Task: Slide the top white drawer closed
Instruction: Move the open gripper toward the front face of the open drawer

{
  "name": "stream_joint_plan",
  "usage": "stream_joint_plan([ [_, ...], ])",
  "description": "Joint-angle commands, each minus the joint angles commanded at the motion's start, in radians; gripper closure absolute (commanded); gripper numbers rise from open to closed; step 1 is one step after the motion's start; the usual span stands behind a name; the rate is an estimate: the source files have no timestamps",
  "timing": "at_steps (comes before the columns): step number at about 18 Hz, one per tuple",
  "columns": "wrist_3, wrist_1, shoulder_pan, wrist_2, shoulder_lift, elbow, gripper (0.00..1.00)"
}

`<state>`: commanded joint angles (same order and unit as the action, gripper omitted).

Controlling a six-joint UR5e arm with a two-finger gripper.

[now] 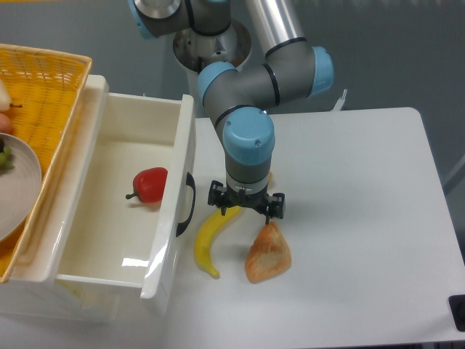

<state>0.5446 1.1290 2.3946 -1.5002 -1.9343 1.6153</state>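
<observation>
The top white drawer stands pulled out to the right, open, with a red pepper lying inside. Its front panel carries a black arched handle. My gripper hangs from the arm just right of the handle, pointing down over the table, a short gap away from the front panel. Its fingers show below the wrist, and the jaws stand wide open. Nothing shows held in it.
A yellow banana lies on the white table between the drawer front and the gripper. A croissant-like pastry lies just below the gripper. A wicker basket with a plate sits on the chest at left.
</observation>
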Motion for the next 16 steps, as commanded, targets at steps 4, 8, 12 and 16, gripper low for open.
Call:
stream_joint_plan([
  [4, -0.002, 0.000, -0.008, 0.014, 0.000, 0.000, 0.00],
  [8, -0.003, 0.000, -0.009, 0.015, -0.002, 0.000, 0.00],
  [12, -0.002, 0.000, -0.011, 0.041, -0.005, -0.002, 0.00],
  [16, -0.002, 0.000, -0.011, 0.063, -0.003, -0.002, 0.00],
])
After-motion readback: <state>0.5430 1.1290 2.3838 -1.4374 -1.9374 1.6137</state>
